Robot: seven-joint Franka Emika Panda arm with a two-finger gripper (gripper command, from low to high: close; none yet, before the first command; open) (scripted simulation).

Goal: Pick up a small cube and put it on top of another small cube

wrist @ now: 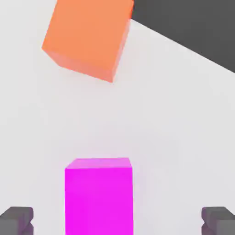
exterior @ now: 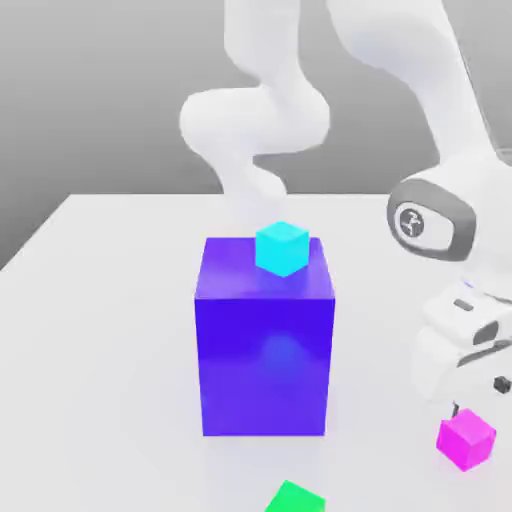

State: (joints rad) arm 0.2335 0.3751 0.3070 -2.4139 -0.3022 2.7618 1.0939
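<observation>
We hover our gripper (wrist: pixel 117 220), jaws spread wide and empty, over the magenta cube (exterior: pixel 466 438) at the exterior view's near right; the orange cube sits near; a skewed descent could nudge it aside.

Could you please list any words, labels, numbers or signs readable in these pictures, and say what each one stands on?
There is no readable text.
A round emblem sits on the arm's dark joint cap; it is a symbol, not letters.
The blue-purple block and the magenta cube carry no markings.
</observation>
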